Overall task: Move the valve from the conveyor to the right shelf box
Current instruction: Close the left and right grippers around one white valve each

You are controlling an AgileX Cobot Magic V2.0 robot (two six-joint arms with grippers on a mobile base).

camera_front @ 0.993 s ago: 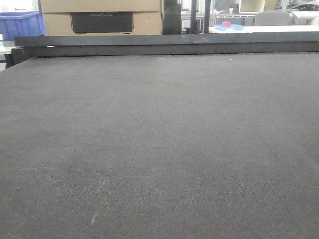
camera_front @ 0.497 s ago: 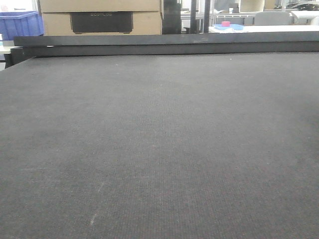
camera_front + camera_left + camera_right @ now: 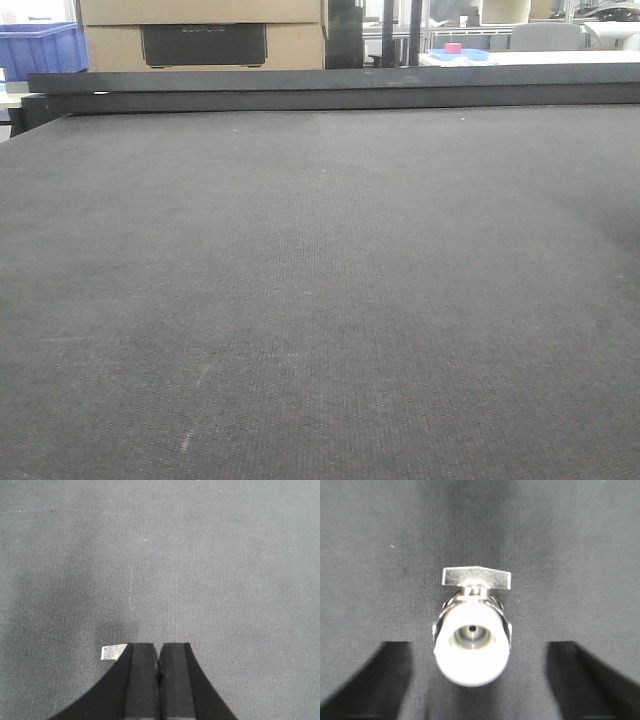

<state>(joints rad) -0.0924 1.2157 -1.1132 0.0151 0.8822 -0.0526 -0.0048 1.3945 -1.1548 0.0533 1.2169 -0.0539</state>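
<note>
Right wrist view: showed the valve (image 3: 471, 645) lying on the conveyor (image 3: 570, 540), white round end toward the camera, flat metal handle (image 3: 476, 576) crosswise at the far end. Lay untouched, not lifted. Bracketed by the right gripper (image 3: 480, 652), spread wide, one dark finger well to each side and neither in contact with the body.

Left wrist view: showed the left gripper (image 3: 159, 652) pressed closed on nothing, hovering over bare matting, with only a small pale scrap (image 3: 113, 652) just beside its left finger.

Front view: gave the same belt as half a second and a full second before, with the black rail (image 3: 330, 90), the cardboard box (image 3: 290, 45) and the blue bin (image 3: 40, 48) beyond it. Shifted very slightly in framing over that second and gained a dark shadow at the belt's right edge. Caught neither valve nor arm in frame, and no shelf or its boxes.

Judged from this: approach complete or nearly so, alignment over the valve settled, grasp not yet made. Left the closing, the lift and the whole carry to the right shelf box still to do. Called for care in the closing, the rounded body being likely to roll if met off-centre.
</note>
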